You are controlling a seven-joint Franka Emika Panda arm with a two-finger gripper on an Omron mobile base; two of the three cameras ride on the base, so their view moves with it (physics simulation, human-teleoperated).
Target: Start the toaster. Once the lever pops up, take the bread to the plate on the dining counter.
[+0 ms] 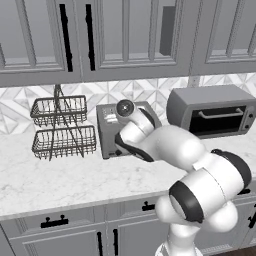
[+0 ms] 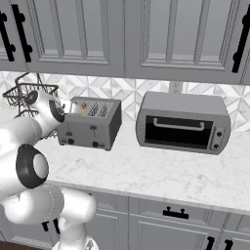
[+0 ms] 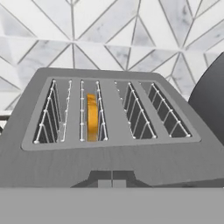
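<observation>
Bare counter [image 2: 161,171] lies open in front of the toaster [image 2: 90,124], while a wire basket rack [image 1: 62,127] crowds its left, the toaster oven [image 2: 183,122] its right, and wall cabinets [image 2: 122,34] hang overhead.

The white arm [image 1: 200,190] rises from the lower right of the left base view and bends at a dark-banded elbow, its forearm reaching up and left toward mid-frame. In the right base view the same arm climbs from the lower left, its wrist at the toaster's upper left side. The end effector [image 3: 112,183] appears at bottom centre of the hand view, its two small dark fingertips pressed together with no gap and nothing between them.
</observation>
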